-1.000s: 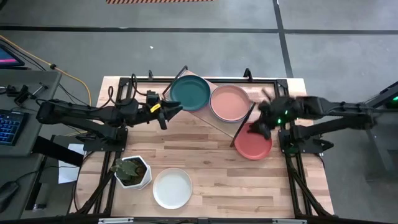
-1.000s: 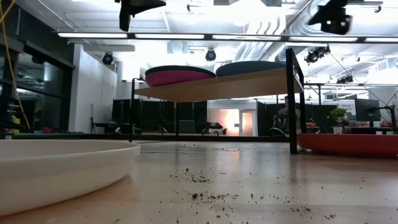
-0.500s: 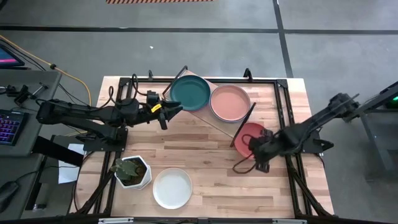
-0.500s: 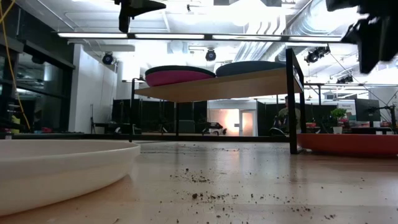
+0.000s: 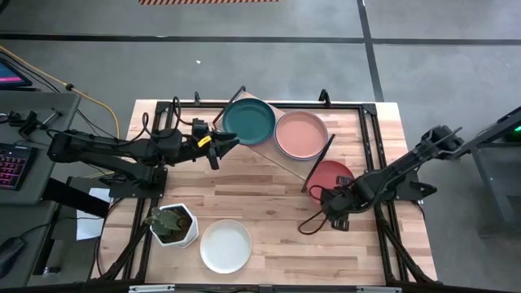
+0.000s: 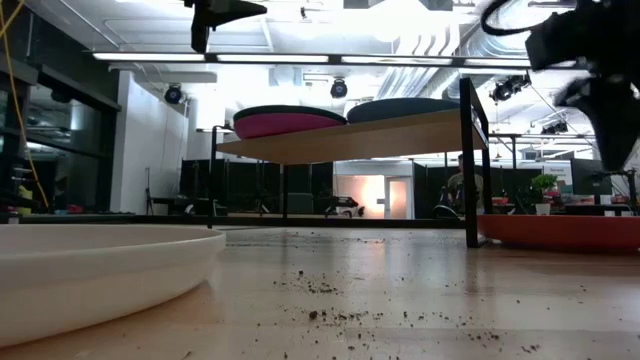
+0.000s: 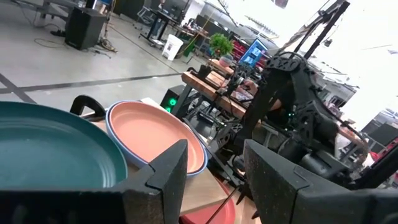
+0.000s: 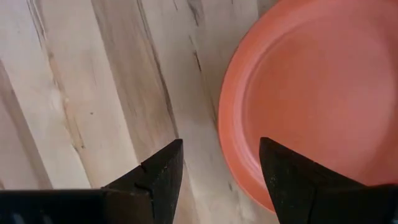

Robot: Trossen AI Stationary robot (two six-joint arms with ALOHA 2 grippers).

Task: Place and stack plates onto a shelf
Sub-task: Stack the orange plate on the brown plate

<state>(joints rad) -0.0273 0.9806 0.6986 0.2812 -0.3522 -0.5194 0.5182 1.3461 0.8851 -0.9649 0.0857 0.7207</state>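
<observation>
The coral red plate [image 5: 332, 172] lies flat on the tabletop, right of the shelf [image 5: 273, 153]. My right gripper [image 5: 332, 205] hovers open over that plate's near-left rim [image 8: 231, 118], touching nothing. On the shelf, the dark green plate [image 5: 248, 121] sits on the magenta plate [image 6: 285, 125]. Beside them the dusty pink plate [image 5: 301, 134] sits on the blue plate [image 7: 202, 163]. The white plate [image 5: 225, 246] rests near the table's near edge. My left gripper [image 5: 216, 144] waits open, left of the green plate [image 7: 50, 149].
A white hexagonal plant pot [image 5: 172, 225] stands left of the white plate. Specks of soil [image 6: 330, 300] are scattered on the tabletop. The shelf's black leg [image 6: 467, 170] stands just left of the coral plate [image 6: 560, 230]. Bare wood lies at the table's middle.
My right arm has swung from over the coral plate's far side toward the table's near edge and dropped lower. Its gripper has tipped to point down at the plate's near-left rim. The plates have not moved.
</observation>
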